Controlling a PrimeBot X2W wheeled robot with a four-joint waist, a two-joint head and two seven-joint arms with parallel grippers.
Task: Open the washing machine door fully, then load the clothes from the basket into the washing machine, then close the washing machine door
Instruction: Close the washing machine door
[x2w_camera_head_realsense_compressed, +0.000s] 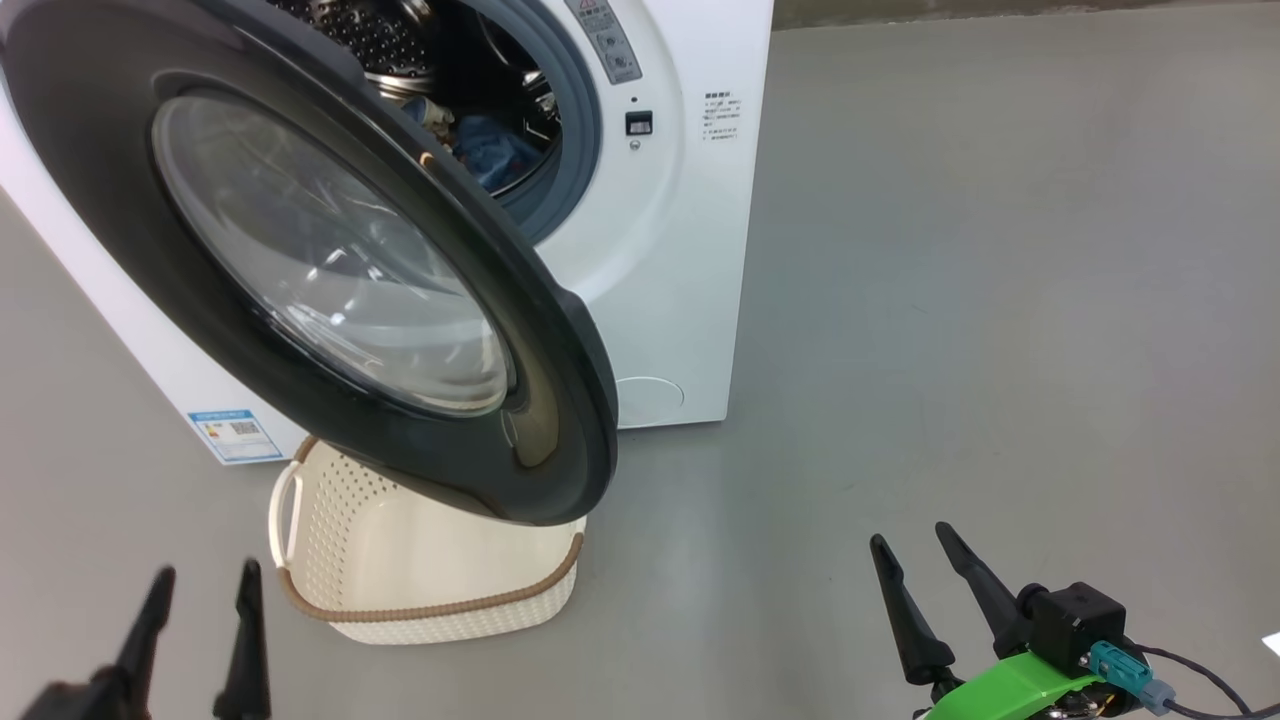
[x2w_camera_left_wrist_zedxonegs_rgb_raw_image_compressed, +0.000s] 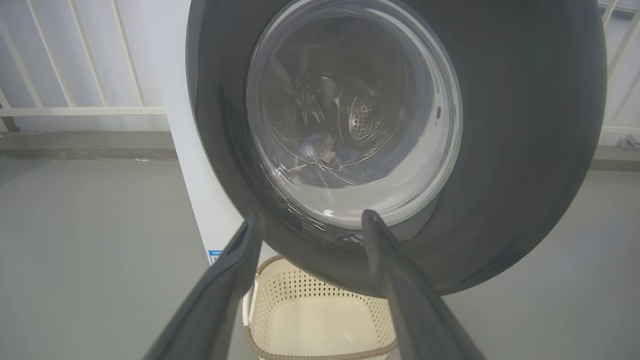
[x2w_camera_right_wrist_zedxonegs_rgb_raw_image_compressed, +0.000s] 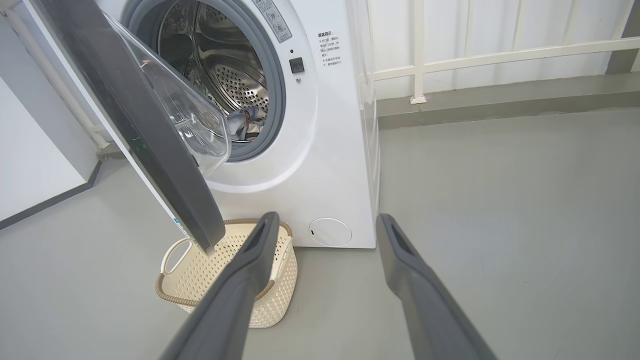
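The white washing machine (x2w_camera_head_realsense_compressed: 680, 250) (x2w_camera_right_wrist_zedxonegs_rgb_raw_image_compressed: 330, 165) stands ahead with its black-rimmed door (x2w_camera_head_realsense_compressed: 330, 260) (x2w_camera_left_wrist_zedxonegs_rgb_raw_image_compressed: 500, 150) (x2w_camera_right_wrist_zedxonegs_rgb_raw_image_compressed: 150, 135) swung partly out over the basket. Light-blue clothes (x2w_camera_head_realsense_compressed: 495, 150) (x2w_camera_right_wrist_zedxonegs_rgb_raw_image_compressed: 245, 122) lie inside the steel drum. The cream basket (x2w_camera_head_realsense_compressed: 430, 570) (x2w_camera_left_wrist_zedxonegs_rgb_raw_image_compressed: 320, 325) (x2w_camera_right_wrist_zedxonegs_rgb_raw_image_compressed: 220, 270) sits on the floor under the door with nothing visible inside it. My left gripper (x2w_camera_head_realsense_compressed: 205, 585) (x2w_camera_left_wrist_zedxonegs_rgb_raw_image_compressed: 310, 220) is open, low at the left, facing the door's glass from a short way off. My right gripper (x2w_camera_head_realsense_compressed: 912, 535) (x2w_camera_right_wrist_zedxonegs_rgb_raw_image_compressed: 325, 222) is open at the lower right, apart from the machine.
Grey floor (x2w_camera_head_realsense_compressed: 1000, 300) stretches to the right of the machine. A white railing (x2w_camera_right_wrist_zedxonegs_rgb_raw_image_compressed: 500, 55) runs behind it, above a low kerb. A white wall panel (x2w_camera_right_wrist_zedxonegs_rgb_raw_image_compressed: 35, 165) stands at the left in the right wrist view.
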